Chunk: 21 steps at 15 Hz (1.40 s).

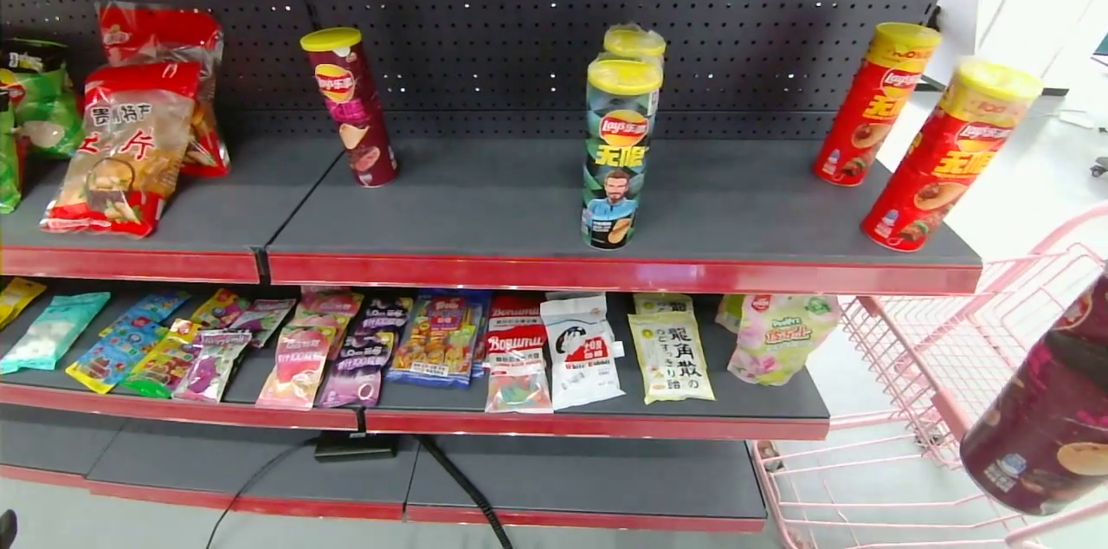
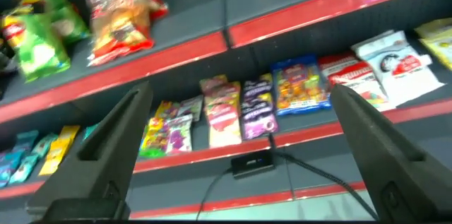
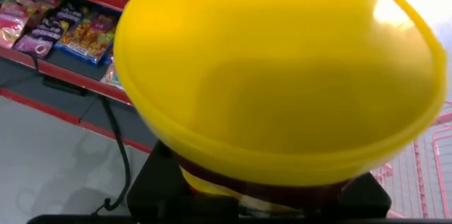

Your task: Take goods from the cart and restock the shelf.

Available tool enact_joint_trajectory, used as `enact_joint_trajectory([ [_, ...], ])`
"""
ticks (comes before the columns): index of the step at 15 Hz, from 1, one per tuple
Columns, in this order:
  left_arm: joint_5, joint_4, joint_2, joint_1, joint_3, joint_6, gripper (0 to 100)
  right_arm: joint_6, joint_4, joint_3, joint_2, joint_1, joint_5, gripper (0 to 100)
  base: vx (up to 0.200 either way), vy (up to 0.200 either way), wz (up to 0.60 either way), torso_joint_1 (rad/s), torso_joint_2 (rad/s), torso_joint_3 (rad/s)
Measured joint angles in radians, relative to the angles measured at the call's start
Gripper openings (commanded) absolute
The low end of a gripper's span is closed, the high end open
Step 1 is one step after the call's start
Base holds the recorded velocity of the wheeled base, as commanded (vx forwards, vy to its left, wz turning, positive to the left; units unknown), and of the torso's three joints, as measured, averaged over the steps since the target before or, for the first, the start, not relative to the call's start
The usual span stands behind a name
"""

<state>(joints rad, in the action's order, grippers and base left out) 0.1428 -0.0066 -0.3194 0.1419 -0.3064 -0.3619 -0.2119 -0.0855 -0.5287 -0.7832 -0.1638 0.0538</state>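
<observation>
A maroon chip can (image 1: pixel 1047 410) with a yellow lid (image 3: pixel 282 75) hangs tilted over the pink cart (image 1: pixel 900 393), to the right of the shelf and below its top board. My right gripper (image 3: pixel 265 194) is shut on it, its black fingers showing under the lid. On the top shelf (image 1: pixel 485 203) stands a matching maroon can (image 1: pixel 351 107) at the back left. My left gripper (image 2: pixel 240 93) is open with nothing between its fingers (image 2: pixel 106 146), low in front of the snack-bag shelves.
Two dark green cans (image 1: pixel 619 151) stand mid-shelf, two red cans (image 1: pixel 948 155) at the right end, red chip bags (image 1: pixel 121 151) at the left. Small snack bags (image 1: pixel 433 341) fill the lower shelf. A black cable (image 1: pixel 459 480) runs along the bottom.
</observation>
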Motion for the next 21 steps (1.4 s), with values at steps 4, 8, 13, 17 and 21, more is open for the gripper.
enact_joint_trajectory([
  [4,0.0,0.01,0.015,0.0,0.001,0.001,100,0.006,-0.001,0.002,0.024,-0.005,0.058,0,0.0,0.2,0.0,0.004,0.0,0.004],
  [8,0.0,0.011,0.023,-0.001,0.0,0.001,100,0.006,0.0,0.044,0.083,-0.011,0.13,0,0.0,0.2,0.0,0.004,0.0,0.002],
  [13,0.0,0.01,0.023,-0.001,0.0,0.0,100,0.006,0.001,0.045,0.11,-0.008,0.13,0,0.0,0.2,0.0,0.003,0.0,0.0],
  [17,0.001,0.009,0.024,-0.001,-0.002,-0.002,100,0.004,0.002,0.056,0.122,-0.011,0.13,0,0.0,0.1,0.0,0.002,0.0,-0.001],
  [21,0.011,0.009,0.026,-0.001,-0.002,-0.066,100,0.004,0.004,0.08,0.143,-0.011,0.128,0,0.05,0.0,0.0,-0.002,0.0,-0.001],
])
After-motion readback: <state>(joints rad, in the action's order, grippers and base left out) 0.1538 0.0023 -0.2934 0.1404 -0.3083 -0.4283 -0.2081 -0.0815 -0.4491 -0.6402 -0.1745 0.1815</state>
